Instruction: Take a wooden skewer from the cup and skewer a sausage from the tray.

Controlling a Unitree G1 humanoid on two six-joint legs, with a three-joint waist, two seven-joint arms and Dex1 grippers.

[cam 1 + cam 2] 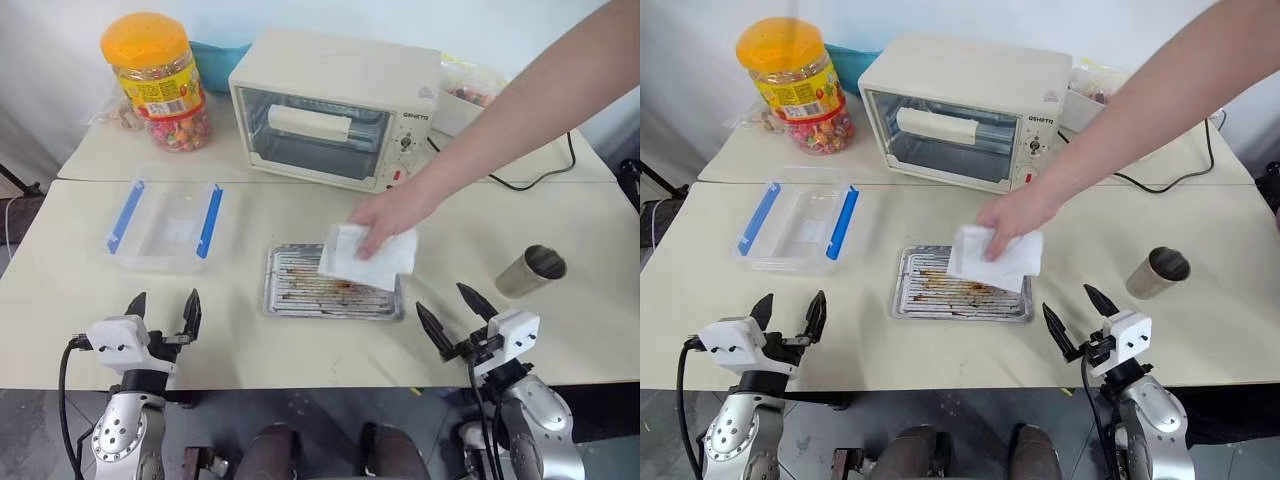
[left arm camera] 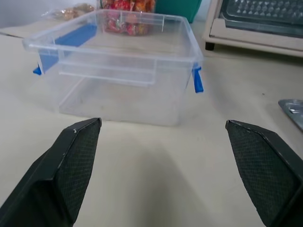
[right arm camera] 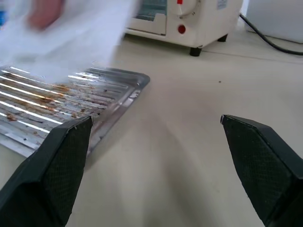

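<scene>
tray (image 1: 300, 290) at the bench middle, a person's hand (image 1: 385, 215) wiping it with a paper towel (image 1: 365, 256).
both grippers, left (image 1: 162, 308) and right (image 1: 458, 310), wait at the near edge with fingers wide and empty; cup (image 1: 531, 270) stands upright at right.

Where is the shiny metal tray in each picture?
Left eye view: the tray lies mid-table, partly under a white tissue that a person's hand presses.
Right eye view: the tray sits centre, same tissue on top.
Left wrist view: just a corner peeks in at the edge.
Right wrist view: the tray is big, beside the right claw.
Shared landmark: the white toaster oven behind it.
</scene>
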